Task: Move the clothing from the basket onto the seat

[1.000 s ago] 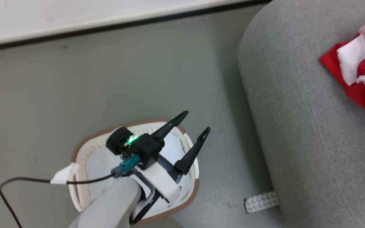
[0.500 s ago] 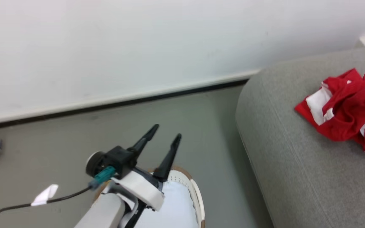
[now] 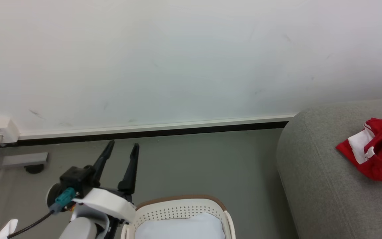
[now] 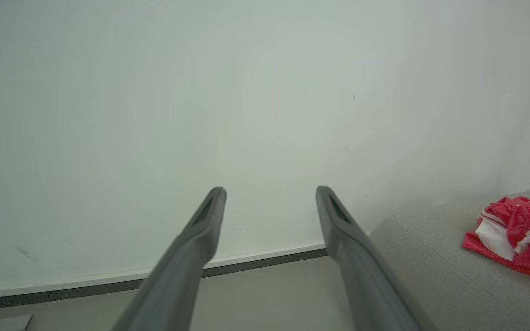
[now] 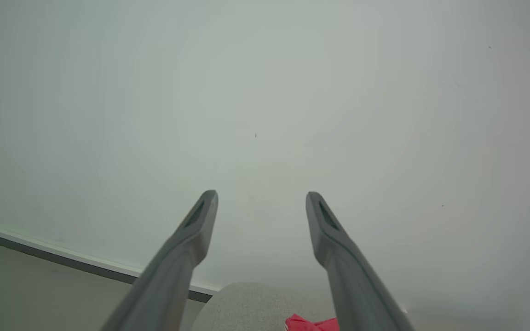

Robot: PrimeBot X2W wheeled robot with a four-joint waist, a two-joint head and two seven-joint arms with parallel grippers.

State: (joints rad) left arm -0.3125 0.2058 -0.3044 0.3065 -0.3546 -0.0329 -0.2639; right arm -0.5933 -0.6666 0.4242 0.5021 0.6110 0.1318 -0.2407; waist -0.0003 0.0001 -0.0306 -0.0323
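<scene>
Left jaws moved off basket (image 3: 181, 198), clothing (image 3: 380, 160) on seat (image 3: 327, 189), well apart

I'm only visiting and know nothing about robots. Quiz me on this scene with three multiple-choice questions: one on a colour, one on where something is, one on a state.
1. What colour is the rim of the basket? A brown, B blue, C black.
2. Where is the red clothing? A in the basket, B on the seat, C on a shelf.
3. The left gripper is: A open and empty, B shut on clothing, C shut on the basket.

Answers:
1 A: a brown band tops the cream wall.
2 B: it lies crumpled on the grey seat.
3 A: its jaws stand apart with nothing between them.
</scene>
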